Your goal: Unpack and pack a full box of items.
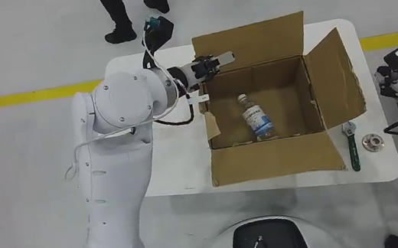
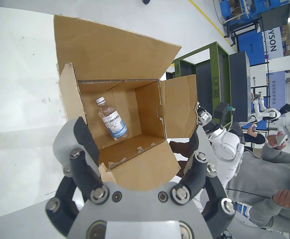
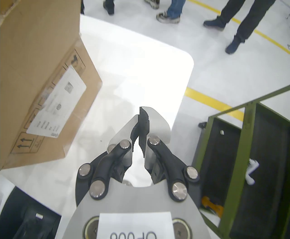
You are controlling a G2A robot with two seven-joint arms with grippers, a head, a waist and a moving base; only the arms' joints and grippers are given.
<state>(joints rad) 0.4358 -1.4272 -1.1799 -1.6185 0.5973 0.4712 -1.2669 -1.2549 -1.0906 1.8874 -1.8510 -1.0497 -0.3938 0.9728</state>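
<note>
An open cardboard box (image 1: 277,155) stands on the white table (image 1: 167,171), its flaps spread outward. A clear plastic bottle (image 1: 257,117) with a white cap and a blue-and-white label lies on the box floor (image 2: 111,121). My left gripper (image 1: 214,62) hovers at the box's far left corner, above the left flap. Its fingers (image 2: 84,135) are open and hold nothing, and the box (image 2: 145,108) lies beyond them. My right gripper (image 3: 141,123) is shut and empty at the table's right edge, beside the labelled outer side of the box (image 3: 43,74).
A green-handled wrench (image 1: 352,146) and a round metal part (image 1: 373,142) lie on the table to the right of the box. A green cart (image 3: 244,147) stands off the table's right edge. A person in grey (image 2: 265,172) stands beyond the table.
</note>
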